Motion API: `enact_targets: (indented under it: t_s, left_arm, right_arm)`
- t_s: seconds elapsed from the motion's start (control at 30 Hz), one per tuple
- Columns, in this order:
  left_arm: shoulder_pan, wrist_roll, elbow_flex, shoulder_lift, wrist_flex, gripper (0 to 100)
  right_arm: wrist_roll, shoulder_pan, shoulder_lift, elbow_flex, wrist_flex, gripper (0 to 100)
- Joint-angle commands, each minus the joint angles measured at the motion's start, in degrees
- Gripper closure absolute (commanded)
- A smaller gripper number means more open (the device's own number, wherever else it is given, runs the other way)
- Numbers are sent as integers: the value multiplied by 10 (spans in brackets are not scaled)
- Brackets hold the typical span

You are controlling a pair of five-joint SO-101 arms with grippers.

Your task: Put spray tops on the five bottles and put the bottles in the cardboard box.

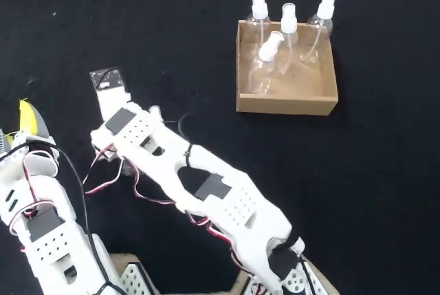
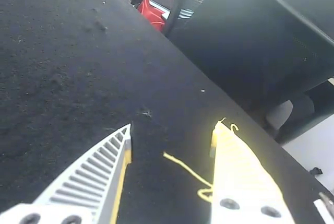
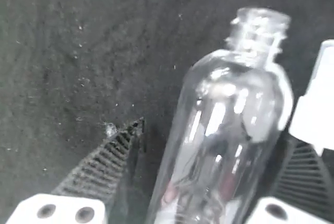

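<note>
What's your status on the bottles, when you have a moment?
Left gripper open over table. Right gripper open around topless bottle, spray top beside it. Four capped bottles in cardboard box.

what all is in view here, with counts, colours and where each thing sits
cardboard box: 1, brown, far right part of the table
bottles with spray tops: 4, clear with white tops, inside the box, one tilted
open-necked bottle: 1, clear, no top, inside the right gripper
spray top: 1, white, beside that bottle
table: 1, black
red object: 1, red, beyond the table's edge
left gripper: 1, yellow and white, open over bare table
right gripper: 1, dark fingers, open around the bottle
</note>
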Motion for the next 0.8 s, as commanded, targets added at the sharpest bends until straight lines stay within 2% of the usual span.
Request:
enact_targets:
  t_s: [0.0, 0.13, 0.43, 0.5, 0.63, 0.77]
  left_arm:
    - [-5, 4, -22, -2, -15, 759]
    - [-5, 4, -22, -2, -15, 759]
    - [-4, 4, -22, -1, -15, 759]
    - [-4, 4, -22, -1, -15, 759]
    - [-3, 4, -22, -1, -15, 759]
    - [-3, 4, -22, -1, -15, 759]
  right_arm:
    - [7, 11, -13, -31, 4, 701]
    - [11, 11, -22, -31, 4, 786]
    - [56, 31, -84, -25, 59, 796]
    - [63, 33, -110, -13, 72, 828]
    - [128, 31, -164, 49, 68, 920]
    - [168, 33, -240, 129, 65, 913]
